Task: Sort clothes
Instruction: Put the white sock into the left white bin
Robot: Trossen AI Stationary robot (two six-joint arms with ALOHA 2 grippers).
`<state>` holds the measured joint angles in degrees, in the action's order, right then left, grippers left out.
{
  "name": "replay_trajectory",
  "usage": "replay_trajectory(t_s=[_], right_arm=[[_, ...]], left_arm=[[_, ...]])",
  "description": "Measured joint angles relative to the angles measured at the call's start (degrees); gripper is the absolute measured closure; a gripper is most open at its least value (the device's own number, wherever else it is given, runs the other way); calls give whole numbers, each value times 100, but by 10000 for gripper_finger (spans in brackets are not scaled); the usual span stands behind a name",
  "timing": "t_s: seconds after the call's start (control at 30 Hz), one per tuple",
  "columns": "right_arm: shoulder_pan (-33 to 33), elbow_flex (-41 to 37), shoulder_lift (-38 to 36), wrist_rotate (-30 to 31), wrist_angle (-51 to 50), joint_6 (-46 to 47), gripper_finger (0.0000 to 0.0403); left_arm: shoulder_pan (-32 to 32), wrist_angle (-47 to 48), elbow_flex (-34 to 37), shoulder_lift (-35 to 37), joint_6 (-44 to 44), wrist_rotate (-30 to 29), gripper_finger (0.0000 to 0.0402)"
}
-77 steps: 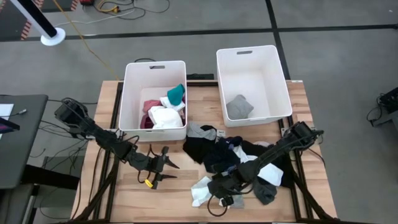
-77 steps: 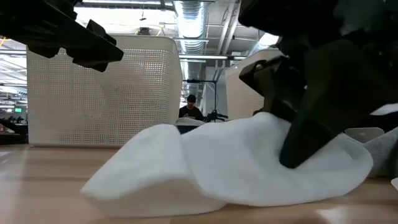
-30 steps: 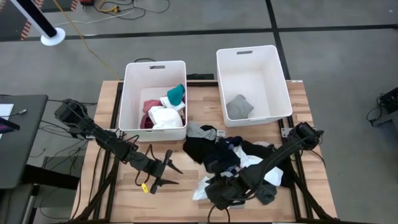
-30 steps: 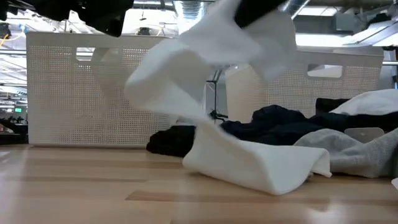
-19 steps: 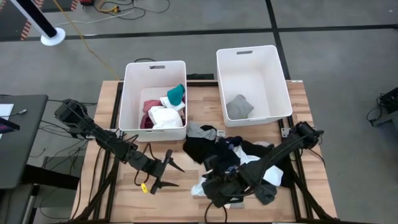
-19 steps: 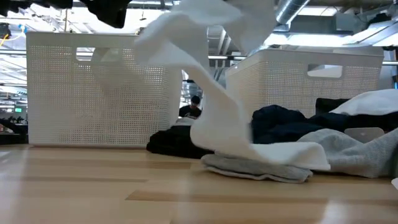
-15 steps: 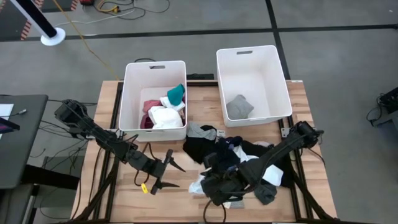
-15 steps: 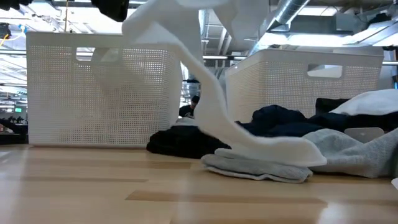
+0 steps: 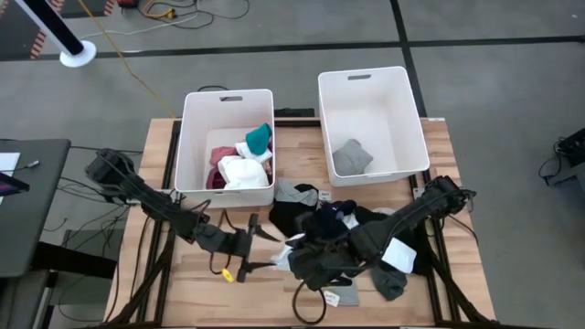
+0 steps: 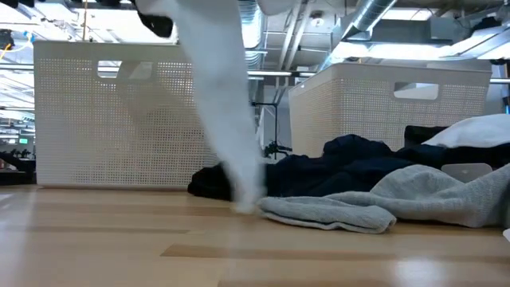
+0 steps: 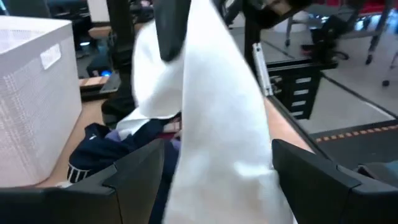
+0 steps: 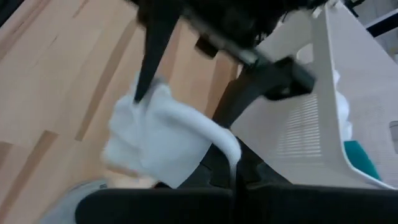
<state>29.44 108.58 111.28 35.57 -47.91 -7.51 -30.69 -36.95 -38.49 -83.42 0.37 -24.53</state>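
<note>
The clothes lie in a dark pile (image 9: 352, 228) at the table's middle right, with a grey garment (image 10: 327, 214) at its near side. My right gripper (image 9: 295, 260) is shut on a white garment (image 10: 219, 96), raised left of the pile. My left gripper (image 9: 263, 249) is open and nearly level. Its two fingers (image 11: 140, 177) stand on either side of the hanging white garment (image 11: 217, 124). Whether they touch it I cannot tell. My right gripper pinches the white garment by its upper end (image 12: 227, 149), coming from the table's right and slanting down. The garment hangs below the fingers in a long slack strip. Its lower end (image 10: 245, 195) reaches down to the table beside the grey garment.
Two white bins stand at the far side. The left bin (image 9: 226, 95) holds pink, white and teal garments, and the right bin (image 9: 373, 75) holds one grey garment (image 9: 351, 157). A paper tag (image 9: 346, 297) lies near the front edge.
My right gripper has risen and gone toward the table's left, toward my left gripper, with the white garment. The garment's lower part has been dragged off the grey garment and now hangs nearly straight. My left gripper has edged toward the garment.
</note>
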Motion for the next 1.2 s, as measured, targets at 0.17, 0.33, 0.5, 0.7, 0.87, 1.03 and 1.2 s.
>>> replay_trajectory(t_s=[0.17, 0.33, 0.5, 0.7, 0.87, 1.03, 1.2], right_arm=[[-36, 97, 0, 50, -53, -79, 403], [-24, 142, 0, 57, -139, -113, 403], [56, 142, 0, 57, -179, -111, 403], [177, 142, 0, 57, -304, -75, 403], [264, 142, 0, 56, -526, 108, 403], [368, 142, 0, 52, -864, 474, 403], [514, 142, 0, 36, -1231, 867, 401]], left_arm=[[12, 14, -251, -299, -26, -52, 111], [31, 226, -430, -428, -16, -158, 136], [49, 604, -568, -438, 30, -306, 211], [47, 731, -616, -437, 184, -309, 317], [38, 694, -616, -437, 345, -298, 390], [27, 539, -616, -402, 578, -291, 393], [23, 547, -616, -182, 772, -284, 397]])
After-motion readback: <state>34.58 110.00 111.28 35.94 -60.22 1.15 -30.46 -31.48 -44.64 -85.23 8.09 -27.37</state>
